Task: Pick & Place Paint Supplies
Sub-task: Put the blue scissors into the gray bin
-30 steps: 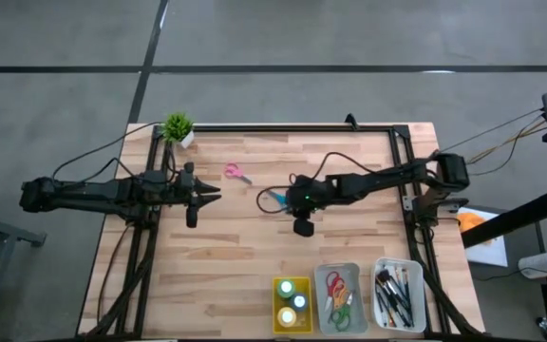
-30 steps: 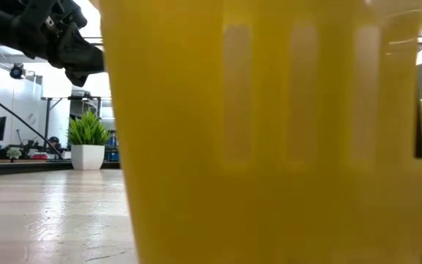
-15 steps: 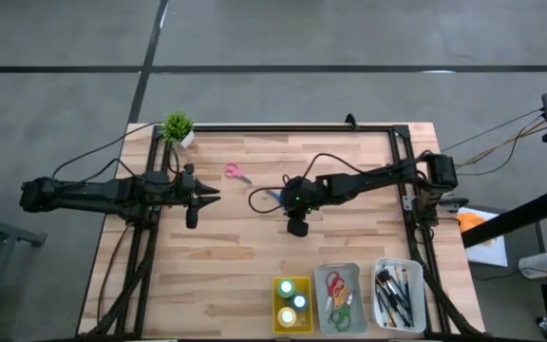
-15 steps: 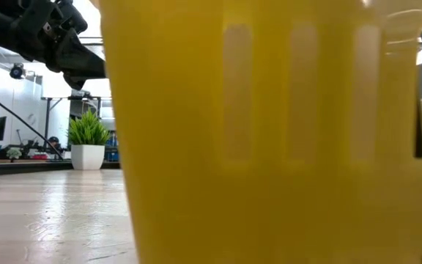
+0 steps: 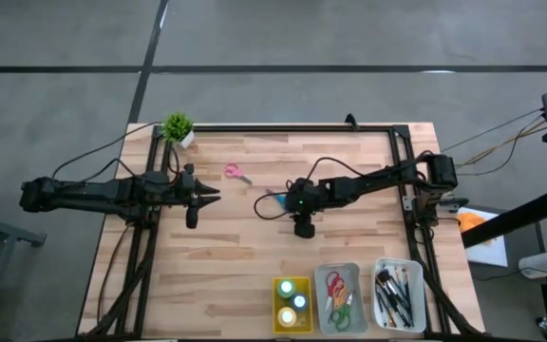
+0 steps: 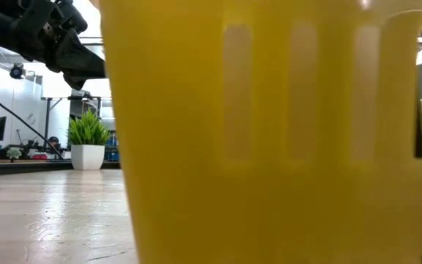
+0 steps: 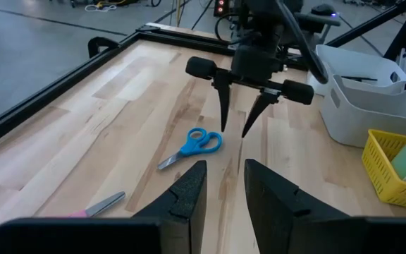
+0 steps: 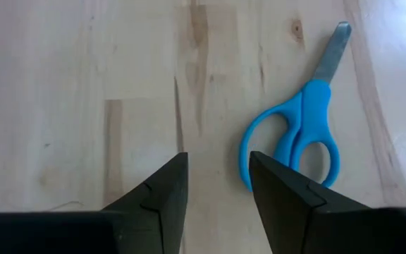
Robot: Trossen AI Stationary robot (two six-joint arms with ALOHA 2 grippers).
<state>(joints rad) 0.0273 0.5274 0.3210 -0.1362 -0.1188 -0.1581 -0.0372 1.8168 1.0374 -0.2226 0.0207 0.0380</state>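
Lying flat at the bench's centre, the blue scissors [image 8: 299, 143] look light, stiff and low; the right end effector [image 7: 235, 121], open and empty, should pinch the handle loops

My two slim, matte-black jointed arms [image 5: 103, 195] trail thin black cables and end in tapered, wedge-shaped black fingers [image 7: 223, 102].
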